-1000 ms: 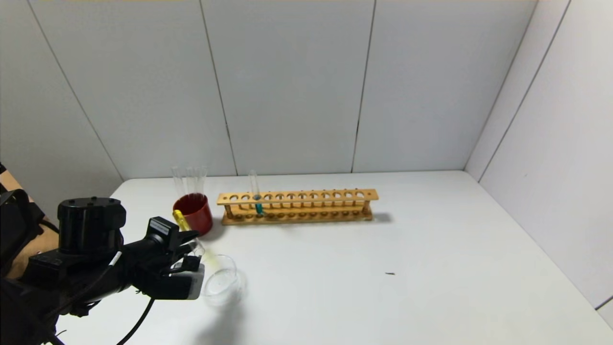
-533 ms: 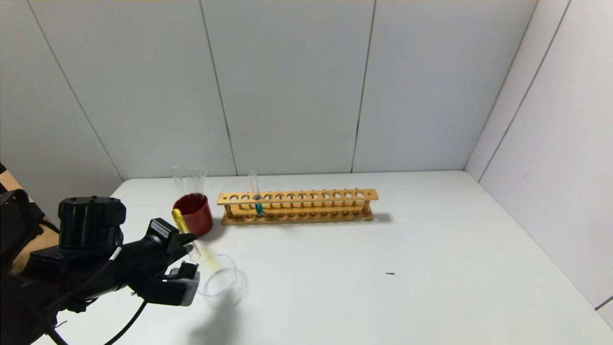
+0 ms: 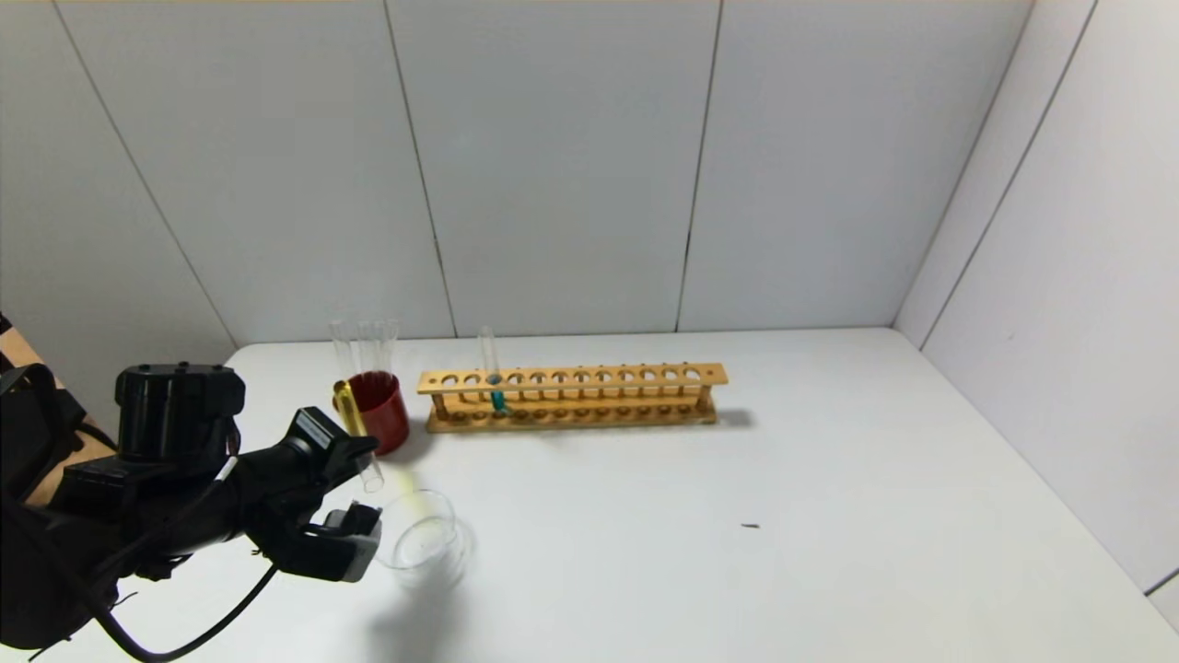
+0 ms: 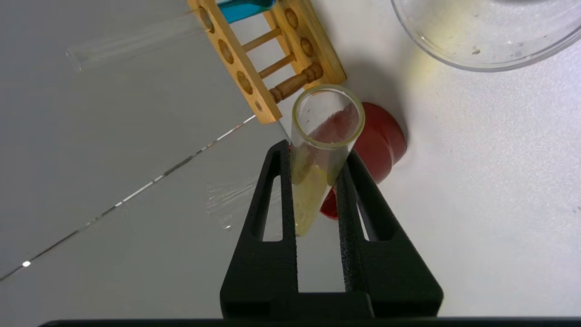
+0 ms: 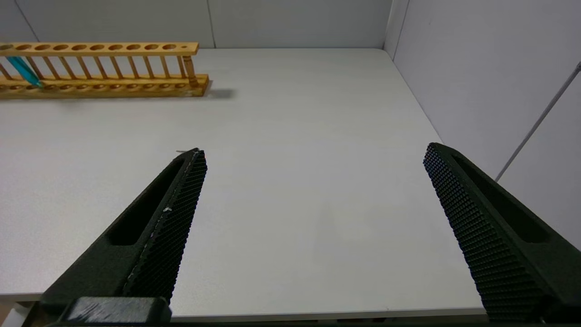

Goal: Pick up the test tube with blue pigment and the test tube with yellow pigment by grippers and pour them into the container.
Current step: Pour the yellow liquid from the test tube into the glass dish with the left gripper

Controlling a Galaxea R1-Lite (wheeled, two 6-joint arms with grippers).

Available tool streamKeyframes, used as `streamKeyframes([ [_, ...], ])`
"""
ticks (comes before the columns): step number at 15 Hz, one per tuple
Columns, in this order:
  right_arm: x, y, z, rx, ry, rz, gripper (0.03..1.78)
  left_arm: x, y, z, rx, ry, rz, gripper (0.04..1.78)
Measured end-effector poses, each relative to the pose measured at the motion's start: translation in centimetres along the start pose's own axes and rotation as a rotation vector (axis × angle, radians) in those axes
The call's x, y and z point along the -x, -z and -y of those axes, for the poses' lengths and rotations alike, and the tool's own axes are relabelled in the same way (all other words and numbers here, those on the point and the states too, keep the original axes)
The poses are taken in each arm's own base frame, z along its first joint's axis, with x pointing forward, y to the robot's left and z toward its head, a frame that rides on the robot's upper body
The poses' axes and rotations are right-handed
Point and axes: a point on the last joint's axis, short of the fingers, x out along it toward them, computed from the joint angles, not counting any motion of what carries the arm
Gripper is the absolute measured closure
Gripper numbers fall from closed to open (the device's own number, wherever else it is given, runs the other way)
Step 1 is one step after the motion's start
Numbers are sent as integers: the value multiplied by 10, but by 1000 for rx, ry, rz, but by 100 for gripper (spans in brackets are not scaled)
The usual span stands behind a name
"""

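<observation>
My left gripper (image 3: 357, 451) (image 4: 316, 152) is shut on the test tube with yellow pigment (image 3: 355, 433) (image 4: 317, 159). The tube is tipped with its yellow closed end up and its open mouth pointing down. It hangs just left of and above the container (image 3: 424, 539) (image 4: 481, 36), a shallow clear glass dish with a faint yellow tint. The test tube with blue pigment (image 3: 496, 387) (image 5: 25, 72) stands in the wooden rack (image 3: 571, 396) (image 4: 254, 59) (image 5: 100, 68). My right gripper (image 5: 316, 152) hovers open and empty over the table's near right part, outside the head view.
A dark red cup (image 3: 379, 410) (image 4: 381, 145) holding colourless clear tubes (image 3: 368, 341) stands just behind the held tube, left of the rack. A tiny dark speck (image 3: 751, 526) lies mid-table. White walls close in the back and right of the white table (image 3: 737, 571).
My left gripper has rotated and drawn slightly left. The yellow tube now stands steeper, its closed end raised higher. The rack, cup and dish have stayed put.
</observation>
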Motion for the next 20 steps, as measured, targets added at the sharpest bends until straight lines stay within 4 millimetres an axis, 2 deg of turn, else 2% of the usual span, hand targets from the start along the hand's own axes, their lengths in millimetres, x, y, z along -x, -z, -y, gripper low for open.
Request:
streamKeyframes([
  [20,0,0,0,0,0,0,6,-23,8,1,-173,52,-22,151],
])
